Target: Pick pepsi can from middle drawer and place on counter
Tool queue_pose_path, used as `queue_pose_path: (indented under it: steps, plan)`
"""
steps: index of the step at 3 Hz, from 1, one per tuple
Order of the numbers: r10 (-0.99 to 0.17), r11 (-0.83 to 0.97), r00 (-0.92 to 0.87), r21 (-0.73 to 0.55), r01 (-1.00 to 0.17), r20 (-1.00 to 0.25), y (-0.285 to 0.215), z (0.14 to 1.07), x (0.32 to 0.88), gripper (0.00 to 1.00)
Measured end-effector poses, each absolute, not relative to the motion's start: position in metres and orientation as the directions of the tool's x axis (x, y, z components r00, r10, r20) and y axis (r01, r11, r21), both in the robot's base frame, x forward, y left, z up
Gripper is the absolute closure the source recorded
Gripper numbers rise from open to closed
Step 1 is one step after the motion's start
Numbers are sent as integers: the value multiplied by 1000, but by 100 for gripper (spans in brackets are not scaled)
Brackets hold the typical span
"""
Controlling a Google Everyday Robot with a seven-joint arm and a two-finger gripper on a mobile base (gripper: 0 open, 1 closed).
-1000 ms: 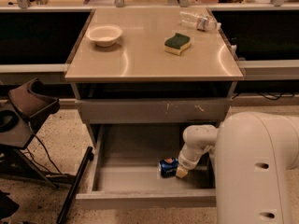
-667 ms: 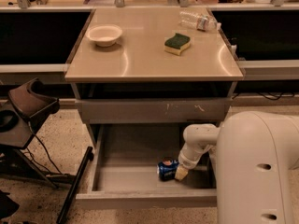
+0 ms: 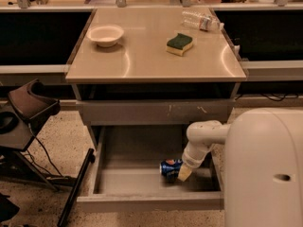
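The pepsi can (image 3: 169, 168) is held on its side just above the floor of the open middle drawer (image 3: 132, 181), right of centre. My gripper (image 3: 184, 172) reaches down into the drawer from the white arm (image 3: 203, 136) and sits right against the can's right end. The beige counter (image 3: 142, 56) caps the cabinet above the drawer.
On the counter are a white bowl (image 3: 105, 34), a green-and-yellow sponge (image 3: 180, 44) and a clear plastic bottle (image 3: 201, 21) at the back right. A taller scratched drawer front (image 3: 156, 111) is shut above the open drawer. A dark chair (image 3: 28, 112) stands at the left.
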State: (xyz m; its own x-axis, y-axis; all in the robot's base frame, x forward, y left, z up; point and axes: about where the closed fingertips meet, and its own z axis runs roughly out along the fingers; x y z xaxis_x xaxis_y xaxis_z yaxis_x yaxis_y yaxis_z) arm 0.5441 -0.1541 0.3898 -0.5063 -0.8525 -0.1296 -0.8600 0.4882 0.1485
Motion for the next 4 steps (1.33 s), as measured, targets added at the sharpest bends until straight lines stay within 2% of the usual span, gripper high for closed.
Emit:
queue_pose_path:
  steps: [1,2,3,4]
  plan:
    - [-808,585,-589,90,-806,-20,-179,445,513,100]
    - [-723,687,-675,48,-725,144,-211,504,462,100]
    - [-641,760,-750,-3,-650,164,-221,551,455,100]
    - [-640,761,-751,-4,-649,163,-221,552,455,100]
